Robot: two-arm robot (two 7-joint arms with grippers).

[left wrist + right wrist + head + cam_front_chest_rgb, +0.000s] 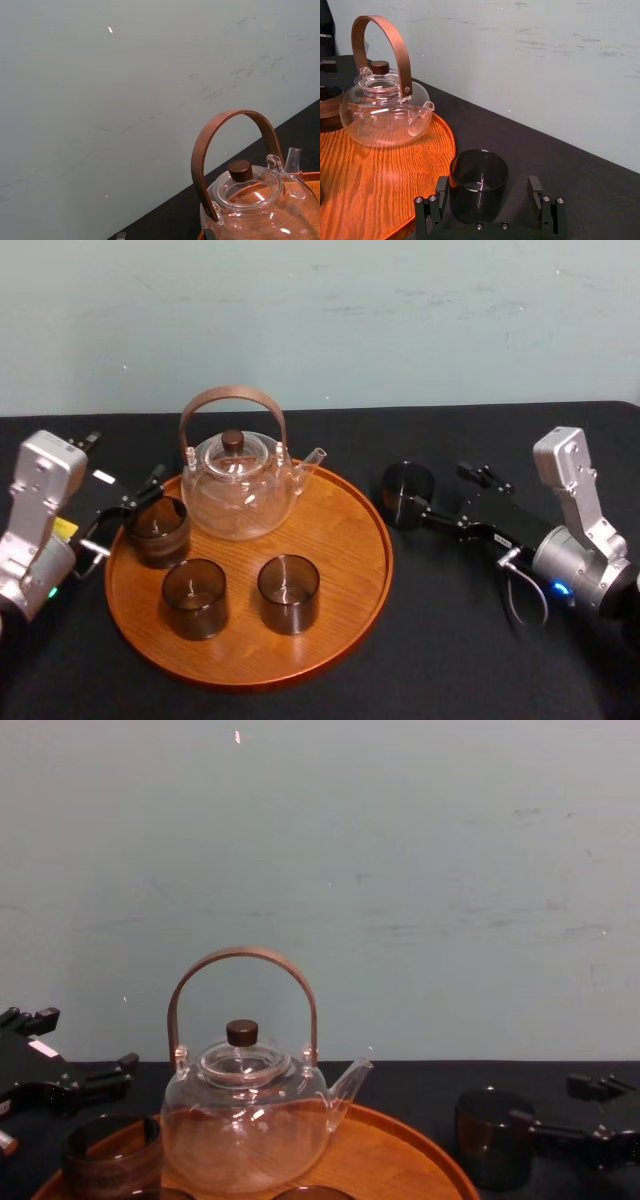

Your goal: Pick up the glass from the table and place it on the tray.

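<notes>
glass (479,184) upright, mouth up, empty, right of tray (350,570) | right claw (488,186) open, just short of it | tray holds teapot (238,485), three glasses (194,598) | left claw (140,502) at tray's left, state cannot tell

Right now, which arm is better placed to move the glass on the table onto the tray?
Right. The right tool sits open just short of the glass on the table beside the tray; the left tool is on the tray's opposite side.
</notes>
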